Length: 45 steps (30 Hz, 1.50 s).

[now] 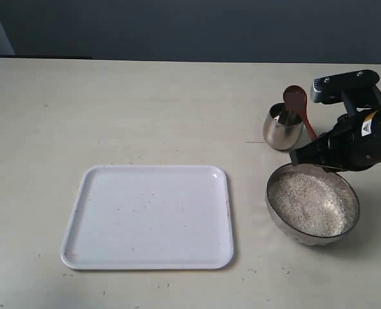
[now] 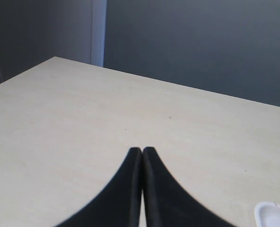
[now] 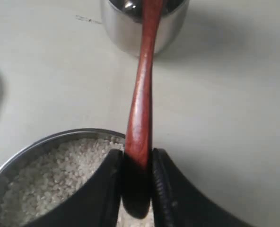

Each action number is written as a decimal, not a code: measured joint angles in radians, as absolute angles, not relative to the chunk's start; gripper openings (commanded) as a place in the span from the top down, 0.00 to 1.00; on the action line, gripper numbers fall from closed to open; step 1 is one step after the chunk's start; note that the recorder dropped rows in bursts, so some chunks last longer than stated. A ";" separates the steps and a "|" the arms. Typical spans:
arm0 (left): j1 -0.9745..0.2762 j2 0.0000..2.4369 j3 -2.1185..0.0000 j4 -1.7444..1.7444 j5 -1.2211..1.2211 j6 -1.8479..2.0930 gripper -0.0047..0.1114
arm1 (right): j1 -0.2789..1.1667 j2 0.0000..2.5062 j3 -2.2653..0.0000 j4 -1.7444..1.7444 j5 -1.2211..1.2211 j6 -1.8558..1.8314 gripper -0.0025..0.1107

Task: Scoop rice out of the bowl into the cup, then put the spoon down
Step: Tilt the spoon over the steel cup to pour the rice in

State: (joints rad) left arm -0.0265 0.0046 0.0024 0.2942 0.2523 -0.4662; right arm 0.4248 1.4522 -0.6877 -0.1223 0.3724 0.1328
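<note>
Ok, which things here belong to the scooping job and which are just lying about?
In the job: spoon, gripped in the right claw, head over the cup; bowl; rice in the bowl.
Lying about: white tray; left claw, shut on nothing.

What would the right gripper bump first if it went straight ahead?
Probably the bowl: the right gripper points steeply down over its back rim. Its height is unclear, so it might come down just behind the bowl.
</note>
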 measured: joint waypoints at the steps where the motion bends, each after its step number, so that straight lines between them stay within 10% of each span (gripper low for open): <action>1: -0.027 0.005 0.002 0.294 0.252 -0.466 0.96 | 0.425 1.452 -0.690 -0.131 0.377 0.133 0.99; 45: -0.027 0.005 0.002 0.294 0.252 -0.466 0.96 | 0.425 1.497 -0.778 -0.384 0.514 0.130 0.99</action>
State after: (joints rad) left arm -0.0265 0.0046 0.0024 0.2942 0.2523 -0.4662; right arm 0.4248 1.4970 -0.7782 -0.3838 0.5138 0.1303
